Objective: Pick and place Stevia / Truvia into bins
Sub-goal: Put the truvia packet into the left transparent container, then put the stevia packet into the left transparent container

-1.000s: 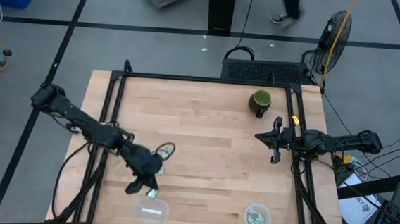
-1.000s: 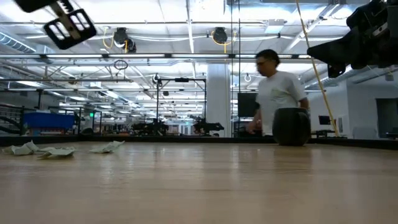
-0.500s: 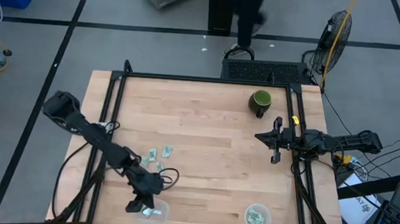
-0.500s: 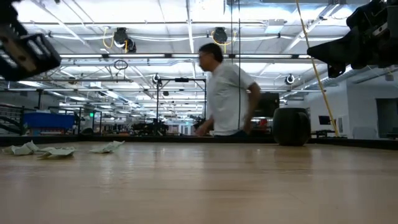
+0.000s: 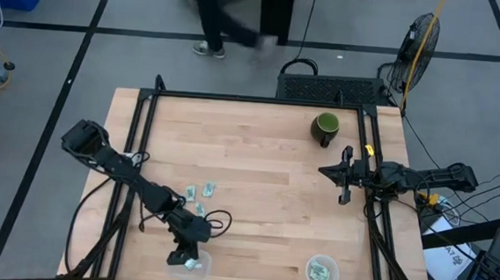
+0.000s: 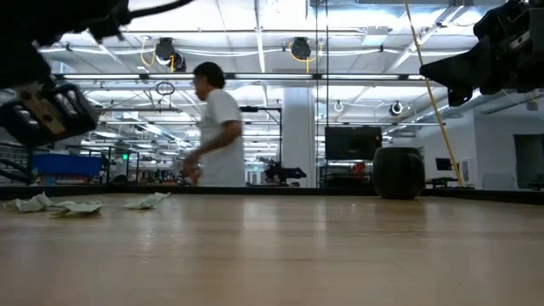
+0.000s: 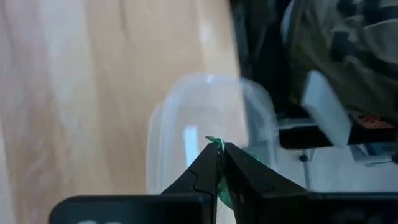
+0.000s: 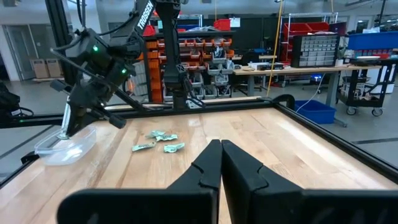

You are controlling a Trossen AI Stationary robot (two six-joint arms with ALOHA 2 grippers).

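My left gripper (image 5: 187, 261) hangs over the rounded-rectangular clear tub (image 5: 207, 262) at the table's near edge and is shut on a pale green and white sachet (image 7: 216, 142). In the right wrist view that sachet (image 8: 65, 122) dangles above the tub (image 8: 65, 149). Three loose sachets (image 5: 191, 191) (image 5: 209, 188) (image 5: 199, 209) lie flat on the wood just beyond the left gripper. The round tub (image 5: 333, 271) holds a few sachets (image 5: 318, 271). My right gripper (image 5: 322, 171) waits shut near the table's right side, touching nothing. My left gripper pinches the sachet by one edge (image 7: 217, 149) between its two fingertips (image 7: 208, 160). The fingers come from above, pointing down at the tub. The sachet is lifted clear and hangs over the tub's hollow (image 7: 186, 118).
A dark green mug (image 5: 325, 125) stands at the far right of the table, beyond my right gripper. A black frame rail (image 5: 253, 100) runs around the table. A person (image 6: 212, 127) walks across the room behind the table. Bare wood lies between the two arms.
My left gripper has moved toward the table's near edge, from beside the loose sachets to over the rounded-rectangular tub, carrying the sachet with it. The three loose sachets have come into view behind it. The person in the room has walked from right to left.
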